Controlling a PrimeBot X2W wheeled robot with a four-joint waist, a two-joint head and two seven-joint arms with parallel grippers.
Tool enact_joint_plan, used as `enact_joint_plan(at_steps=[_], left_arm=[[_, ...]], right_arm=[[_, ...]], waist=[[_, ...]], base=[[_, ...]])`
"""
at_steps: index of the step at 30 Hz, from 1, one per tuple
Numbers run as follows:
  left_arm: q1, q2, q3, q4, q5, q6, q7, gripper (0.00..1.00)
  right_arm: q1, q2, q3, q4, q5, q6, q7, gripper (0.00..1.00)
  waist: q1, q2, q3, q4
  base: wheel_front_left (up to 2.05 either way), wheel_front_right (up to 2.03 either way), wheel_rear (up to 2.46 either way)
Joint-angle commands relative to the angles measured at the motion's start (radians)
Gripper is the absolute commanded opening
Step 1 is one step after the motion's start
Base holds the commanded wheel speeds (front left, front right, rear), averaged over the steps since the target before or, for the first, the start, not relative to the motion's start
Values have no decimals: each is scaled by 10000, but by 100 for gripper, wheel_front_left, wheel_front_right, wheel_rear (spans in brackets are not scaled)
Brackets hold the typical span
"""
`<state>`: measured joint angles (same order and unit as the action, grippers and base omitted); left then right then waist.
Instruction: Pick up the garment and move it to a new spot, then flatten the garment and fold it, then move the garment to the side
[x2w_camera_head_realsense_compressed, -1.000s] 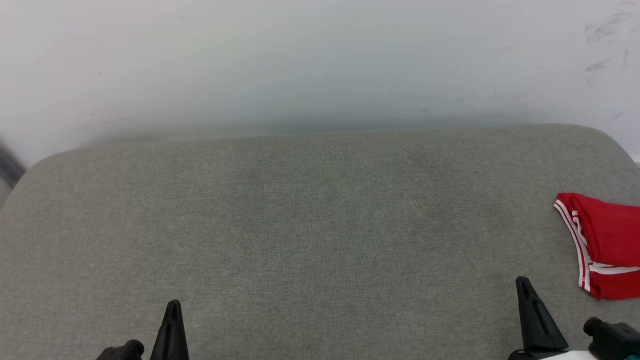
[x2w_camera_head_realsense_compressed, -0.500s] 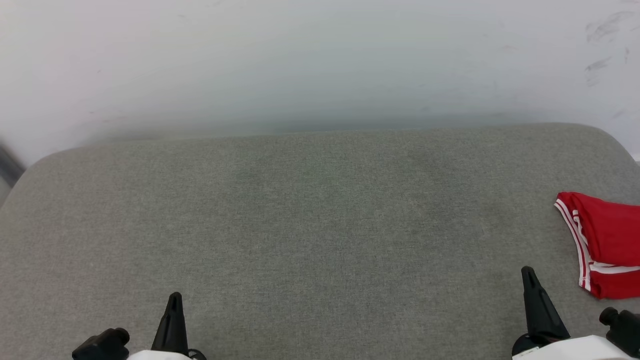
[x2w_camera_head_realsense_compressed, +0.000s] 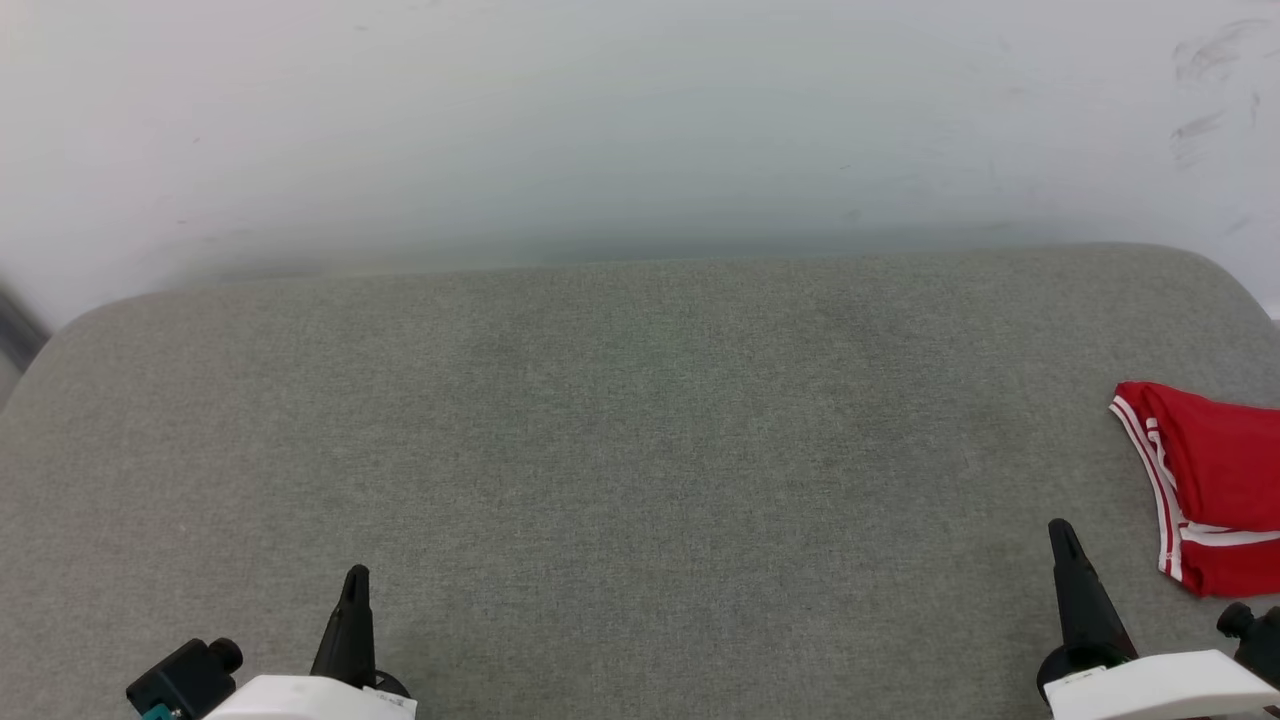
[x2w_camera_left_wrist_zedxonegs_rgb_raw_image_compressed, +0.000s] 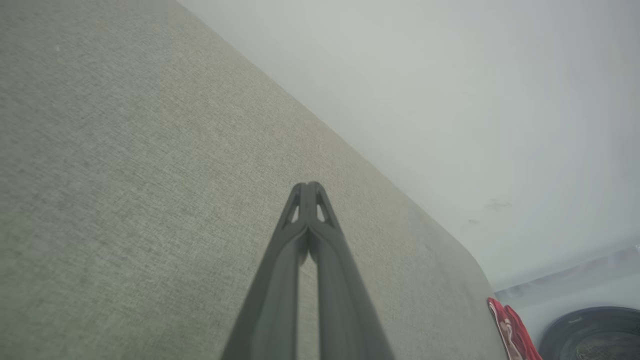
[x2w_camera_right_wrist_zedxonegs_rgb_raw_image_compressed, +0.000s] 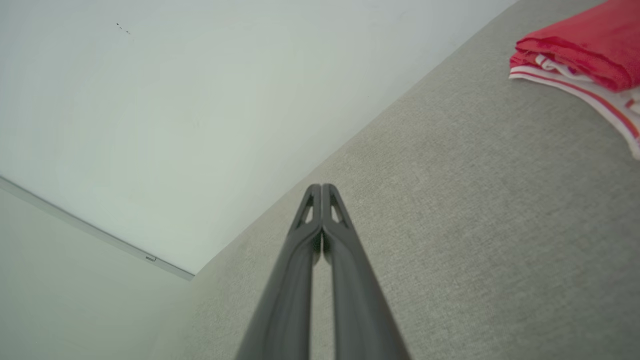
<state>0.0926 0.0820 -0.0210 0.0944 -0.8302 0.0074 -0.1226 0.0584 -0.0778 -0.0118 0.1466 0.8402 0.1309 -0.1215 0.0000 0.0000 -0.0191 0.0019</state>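
The garment (x2w_camera_head_realsense_compressed: 1215, 480), red with red-and-white striped trim, lies folded at the right edge of the grey cushioned surface (x2w_camera_head_realsense_compressed: 640, 430), partly cut off by the frame. It also shows at the upper right of the right wrist view as a folded garment (x2w_camera_right_wrist_zedxonegs_rgb_raw_image_compressed: 585, 55), and far off as a small red garment (x2w_camera_left_wrist_zedxonegs_rgb_raw_image_compressed: 512, 332) in the left wrist view. My left gripper (x2w_camera_head_realsense_compressed: 355, 580) stands shut and empty near the front left. My right gripper (x2w_camera_head_realsense_compressed: 1062, 532) is shut and empty at the front right, just left of the garment and apart from it. Both wrist views show the fingertips pressed together: left gripper (x2w_camera_left_wrist_zedxonegs_rgb_raw_image_compressed: 309, 186), right gripper (x2w_camera_right_wrist_zedxonegs_rgb_raw_image_compressed: 321, 187).
A pale wall (x2w_camera_head_realsense_compressed: 640, 120) rises behind the cushion's far edge. A dark round object (x2w_camera_left_wrist_zedxonegs_rgb_raw_image_compressed: 595, 332) sits on the floor beyond the cushion's end in the left wrist view. The broad middle of the grey surface lies bare between the two grippers.
Both arms have drawn slightly forward into the head view, showing more of their white wrists. Both grippers stay shut. The garment lies as before.
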Motion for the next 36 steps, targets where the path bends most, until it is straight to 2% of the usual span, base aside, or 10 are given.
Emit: enact_joint_plan(at_steps=[1,36], left_arm=[[-249,50,71,-37,-338,-85,70,0],[-1167,76,465,745,-4447,-777,1038,0]], right_arm=[[-305,-93,-27,-49,352,1,73,0],[-1035,-101,-284,466,4387,-1,1049,0]], waist=[[0,0,3,0],[0,0,98,-8]], base=[[0,0,0],[0,0,0]])
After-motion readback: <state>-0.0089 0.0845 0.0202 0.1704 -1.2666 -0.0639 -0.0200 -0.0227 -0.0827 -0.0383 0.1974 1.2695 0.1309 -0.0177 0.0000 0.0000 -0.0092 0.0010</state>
